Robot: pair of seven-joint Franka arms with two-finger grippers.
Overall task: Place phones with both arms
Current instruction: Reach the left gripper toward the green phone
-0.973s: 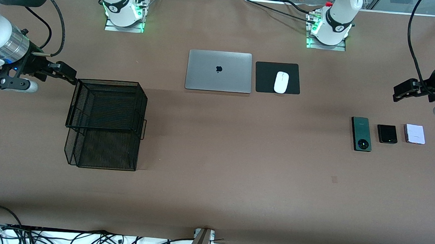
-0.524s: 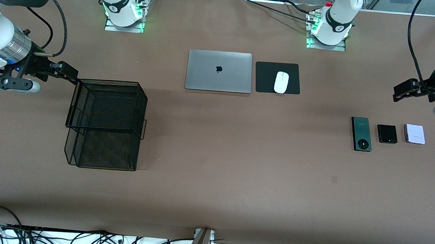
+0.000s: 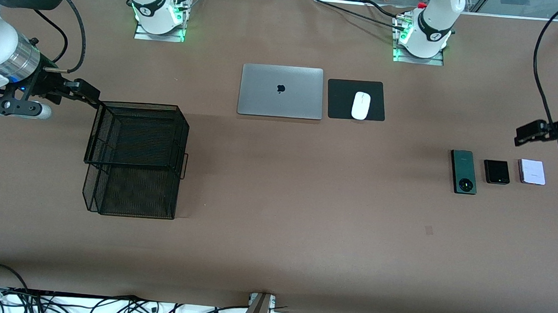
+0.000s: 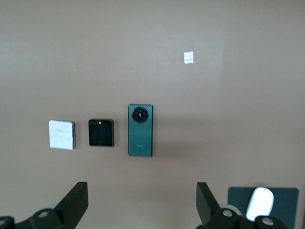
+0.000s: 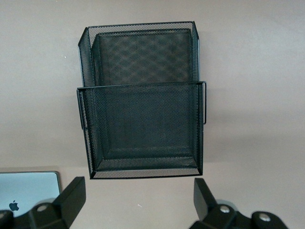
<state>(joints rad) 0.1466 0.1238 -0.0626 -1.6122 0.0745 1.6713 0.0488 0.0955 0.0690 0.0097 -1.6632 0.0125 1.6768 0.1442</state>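
Left gripper (image 3: 523, 136) hangs spread above phones (image 3: 496, 171).

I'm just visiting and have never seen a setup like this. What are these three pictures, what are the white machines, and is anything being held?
The white machines are two robot arms bolted to a brown table. One picture looks down from a high camera facing them; the other two come from small cameras on each arm's wrist, looking past its own fingers.

The left hand hangs open over three phones lying in a row: a long dark-green phone, a small black phone and a pale lilac-white phone. The right hand hangs open over a black wire-mesh basket at its own end of the table.

A closed silver laptop and a white mouse on a black pad lie between the arm bases. Neither hand holds anything yet.
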